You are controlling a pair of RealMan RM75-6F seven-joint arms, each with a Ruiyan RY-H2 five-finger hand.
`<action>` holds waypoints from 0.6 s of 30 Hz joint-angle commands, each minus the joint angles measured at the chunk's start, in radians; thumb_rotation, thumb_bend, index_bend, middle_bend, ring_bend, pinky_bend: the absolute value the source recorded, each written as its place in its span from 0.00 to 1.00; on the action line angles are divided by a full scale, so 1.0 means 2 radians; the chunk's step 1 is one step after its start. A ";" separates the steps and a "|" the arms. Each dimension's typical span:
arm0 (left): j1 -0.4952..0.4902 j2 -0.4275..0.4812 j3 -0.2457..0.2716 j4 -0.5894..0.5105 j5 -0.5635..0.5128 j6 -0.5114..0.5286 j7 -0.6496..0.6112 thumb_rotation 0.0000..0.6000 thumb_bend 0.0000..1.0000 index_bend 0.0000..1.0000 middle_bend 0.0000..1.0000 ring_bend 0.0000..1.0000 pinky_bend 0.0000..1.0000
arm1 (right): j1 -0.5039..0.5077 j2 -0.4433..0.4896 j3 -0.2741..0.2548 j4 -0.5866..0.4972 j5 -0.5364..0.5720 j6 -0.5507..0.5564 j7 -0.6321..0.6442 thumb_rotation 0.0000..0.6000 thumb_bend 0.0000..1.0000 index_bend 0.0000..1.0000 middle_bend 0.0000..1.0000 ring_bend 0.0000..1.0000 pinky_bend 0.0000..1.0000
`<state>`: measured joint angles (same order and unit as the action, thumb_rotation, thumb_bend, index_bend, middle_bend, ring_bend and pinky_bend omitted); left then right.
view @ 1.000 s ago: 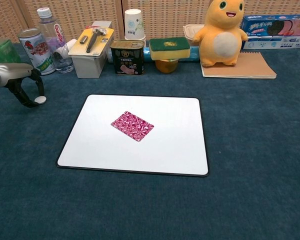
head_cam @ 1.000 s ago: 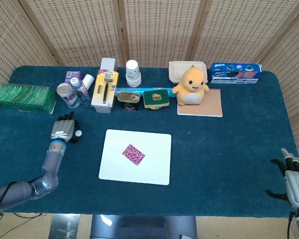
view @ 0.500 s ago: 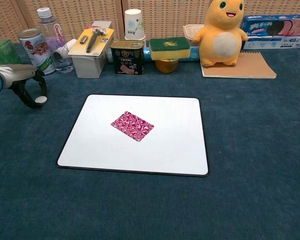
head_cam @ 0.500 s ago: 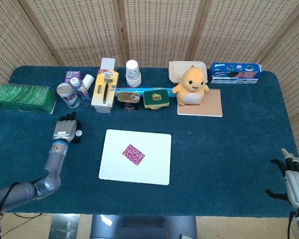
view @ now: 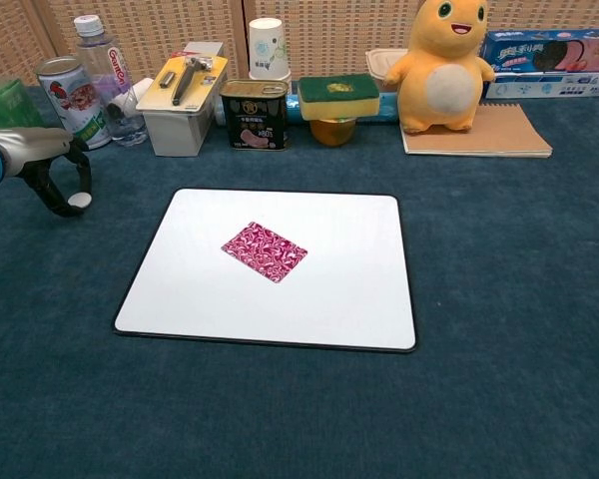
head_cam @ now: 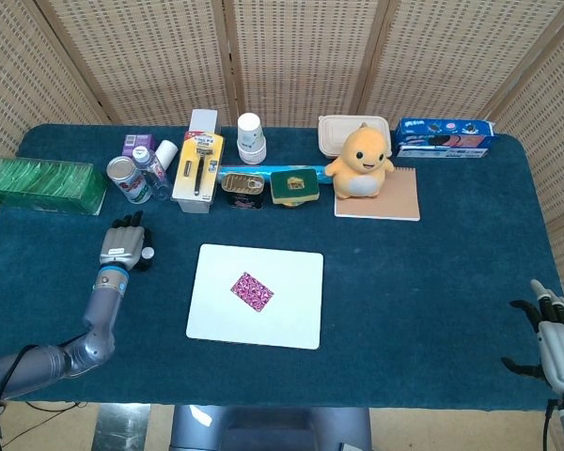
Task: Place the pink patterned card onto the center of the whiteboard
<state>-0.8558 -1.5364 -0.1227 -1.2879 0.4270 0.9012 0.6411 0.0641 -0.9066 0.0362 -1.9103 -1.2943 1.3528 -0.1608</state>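
Note:
The pink patterned card [head_cam: 252, 291] [view: 265, 251] lies flat near the middle of the whiteboard [head_cam: 287, 324] [view: 349, 299], turned at an angle to its edges. My left hand [head_cam: 124, 246] [view: 42, 168] rests on the blue cloth left of the board, well apart from the card. It holds a small white round object and its fingers are loosely bent downward. My right hand [head_cam: 555, 340] stays at the front right corner of the table with its fingers spread and empty; the chest view does not show it.
Along the back stand a green box [head_cam: 42, 185], a can [head_cam: 124, 178], a bottle [view: 102, 72], a razor pack [head_cam: 197, 169], a paper cup [head_cam: 251, 137], a tin [head_cam: 242, 186], a sponge on a jar [head_cam: 294, 185], and a yellow plush [head_cam: 361, 162] on a notebook [head_cam: 399, 199].
My left hand has drifted slightly back toward me, away from the board. The card and my right hand have not moved.

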 commanded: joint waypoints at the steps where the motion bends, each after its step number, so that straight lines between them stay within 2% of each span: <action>1: 0.000 0.003 -0.001 -0.005 0.003 0.003 0.001 1.00 0.32 0.50 0.00 0.00 0.07 | 0.000 0.000 0.000 0.000 0.000 0.000 0.000 1.00 0.01 0.23 0.00 0.00 0.00; 8: 0.000 0.022 -0.007 -0.044 0.014 0.018 0.004 1.00 0.32 0.50 0.00 0.00 0.07 | 0.000 0.002 -0.001 -0.001 -0.001 -0.001 0.004 1.00 0.01 0.23 0.00 0.00 0.00; 14: -0.005 0.040 -0.008 -0.121 0.052 0.045 0.014 1.00 0.32 0.50 0.00 0.00 0.07 | -0.001 0.004 -0.002 -0.003 -0.003 0.000 0.004 1.00 0.01 0.23 0.00 0.00 0.00; 18: -0.015 0.036 -0.010 -0.167 0.076 0.065 0.029 1.00 0.32 0.50 0.00 0.00 0.07 | -0.001 0.005 -0.003 -0.005 -0.002 -0.002 0.004 1.00 0.01 0.23 0.00 0.00 0.00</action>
<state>-0.8702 -1.4650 -0.1390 -1.5699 0.5444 0.9996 0.6759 0.0623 -0.8969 0.0295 -1.9201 -1.2992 1.3479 -0.1536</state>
